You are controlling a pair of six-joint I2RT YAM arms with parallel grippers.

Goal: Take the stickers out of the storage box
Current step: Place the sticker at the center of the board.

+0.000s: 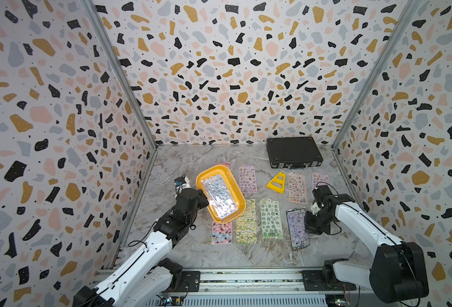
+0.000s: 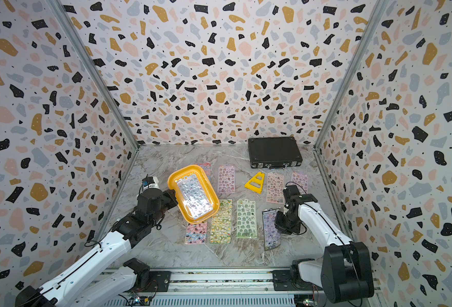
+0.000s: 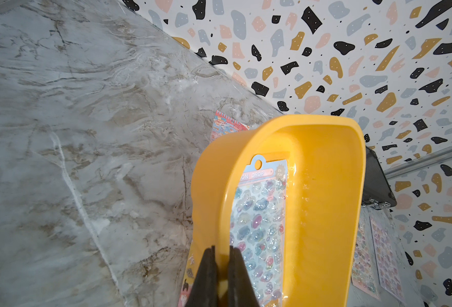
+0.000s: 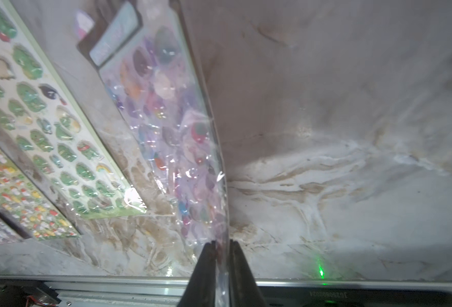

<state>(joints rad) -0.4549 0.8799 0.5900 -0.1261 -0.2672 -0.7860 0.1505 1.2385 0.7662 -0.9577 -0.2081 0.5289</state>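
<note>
The yellow-orange storage box (image 1: 214,167) (image 2: 185,167) (image 3: 325,199) hangs tilted over the table's left middle, lifted by its rim. My left gripper (image 1: 203,198) (image 3: 222,252) is shut on that rim. One glossy sticker sheet (image 1: 220,198) (image 3: 259,226) lies inside the box. Several other stickers lie flat on the table, among them a green sheet (image 1: 271,218) and a yellow-green one (image 1: 247,222). A purple sheet (image 1: 296,231) (image 4: 166,119) curls up at its right edge. That edge stands between the jaws of my right gripper (image 1: 306,223) (image 4: 222,243), which are slightly parted.
A black latched case (image 1: 294,151) sits at the back right against the wall. A yellow triangular piece (image 1: 277,181) lies between two pink sheets (image 1: 248,178) (image 1: 297,187). Patterned walls close in the table on three sides, and a metal rail (image 1: 246,279) runs along the front.
</note>
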